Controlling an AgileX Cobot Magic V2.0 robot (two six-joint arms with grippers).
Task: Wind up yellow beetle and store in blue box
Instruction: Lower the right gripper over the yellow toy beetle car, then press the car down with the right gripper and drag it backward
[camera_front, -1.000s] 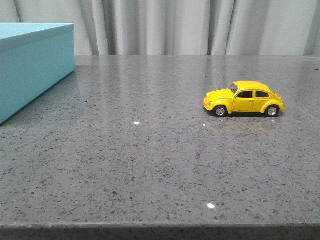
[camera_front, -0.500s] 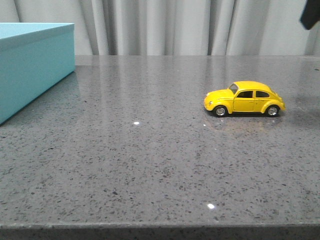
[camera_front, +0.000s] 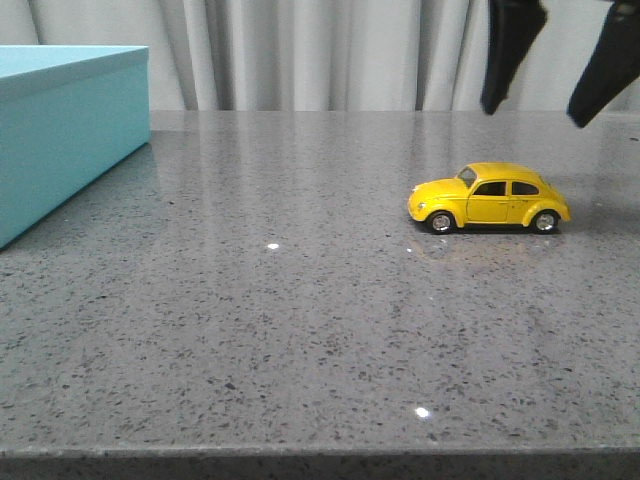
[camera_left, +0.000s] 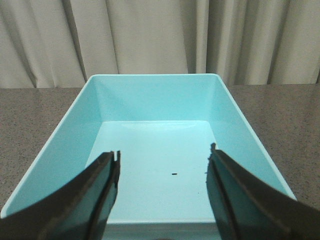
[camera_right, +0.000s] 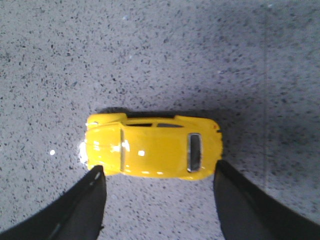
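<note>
— Claws first? Right gripper (camera_front: 540, 108) up in the air, fingers (camera_front: 508, 55) spread wide, nothing between them. Hanging just above the yellow beetle (camera_front: 489, 197), not touching it.

— And from the right wrist camera?

— Same thing. Two dark fingers (camera_right: 80, 210) apart, one near each end of the yellow beetle (camera_right: 152, 148), with bare grey table (camera_right: 160, 55) all around. Roof and rear window of the little car plain to see.

— Left one?

— Left gripper (camera_left: 162, 165) spread wide too, holding nothing. Hovering over the blue box (camera_left: 157, 97), looking into it at a slant. No lid on. Just a tiny dark speck (camera_left: 174, 174) on the floor of the box.

— Where is the car sitting?

— On its four wheels on the grey speckled table (camera_front: 300, 330), over on the right side, nose pointing left toward the box.

— And the box?

— Far left of the table, blue box (camera_front: 60, 140) partly cut off by the edge of the front picture. Well apart from the car. Pale curtain (camera_front: 320, 50) hanging behind everything.
</note>
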